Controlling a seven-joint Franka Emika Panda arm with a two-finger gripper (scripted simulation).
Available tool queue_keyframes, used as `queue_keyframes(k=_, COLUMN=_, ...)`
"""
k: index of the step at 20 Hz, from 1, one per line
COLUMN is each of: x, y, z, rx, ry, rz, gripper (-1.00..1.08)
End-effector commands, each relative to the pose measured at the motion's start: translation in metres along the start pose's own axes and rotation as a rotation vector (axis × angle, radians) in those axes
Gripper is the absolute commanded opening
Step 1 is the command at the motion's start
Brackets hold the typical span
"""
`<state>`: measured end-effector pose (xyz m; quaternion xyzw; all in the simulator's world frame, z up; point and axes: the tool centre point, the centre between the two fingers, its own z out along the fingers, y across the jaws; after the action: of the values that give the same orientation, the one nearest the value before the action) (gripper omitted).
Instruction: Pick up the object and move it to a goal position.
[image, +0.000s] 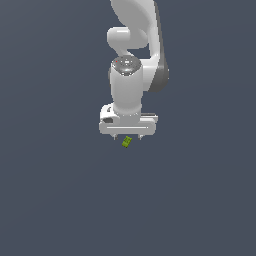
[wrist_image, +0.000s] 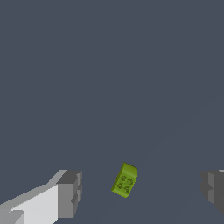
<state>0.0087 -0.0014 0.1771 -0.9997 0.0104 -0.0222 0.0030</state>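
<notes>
A single white Panda arm (image: 131, 65) is seen in the exterior view, reaching down from the top of the picture over a plain dark grey-blue surface (image: 55, 200). Its wrist is turned downward, and the white gripper (image: 128, 137) is carried at its lower end, with only the short tips of the 2 fingers showing below the wide hand body.

The object (image: 127, 142), a tiny yellow-green block with darker green marks, is seen just beneath the gripper, between the 2 fingertips and slightly lower than them. It is tilted rather than square to the hand. It is far smaller than the gripper.

In the wrist view the jaws are shown held wide apart. One grey finger pad (wrist_image: 70, 192) is seen at one side of the picture and the other finger pad (wrist_image: 213, 189) at the opposite edge. The object (wrist_image: 125, 180) lies in the gap between them, nearer the first pad than the second, and is touched by neither. Its marked face is turned toward the camera, and its long side is slanted.

Whether the block rests on the surface cannot be told for certain from either view. Nothing is gripped.
</notes>
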Motion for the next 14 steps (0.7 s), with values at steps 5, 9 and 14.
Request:
queue_keyframes(k=5, x=0.000, y=0.005, z=0.000, rx=-0.001, ry=0.002, rz=-0.003, gripper=1.00)
queue_keyframes(k=9, x=-0.001, y=0.017, z=0.000, rx=-0.005, ry=0.005, rz=-0.008, gripper=1.00)
queue_keyframes(k=14, x=-0.002, y=0.020, z=0.001, rx=-0.005, ry=0.006, rz=-0.009, gripper=1.00)
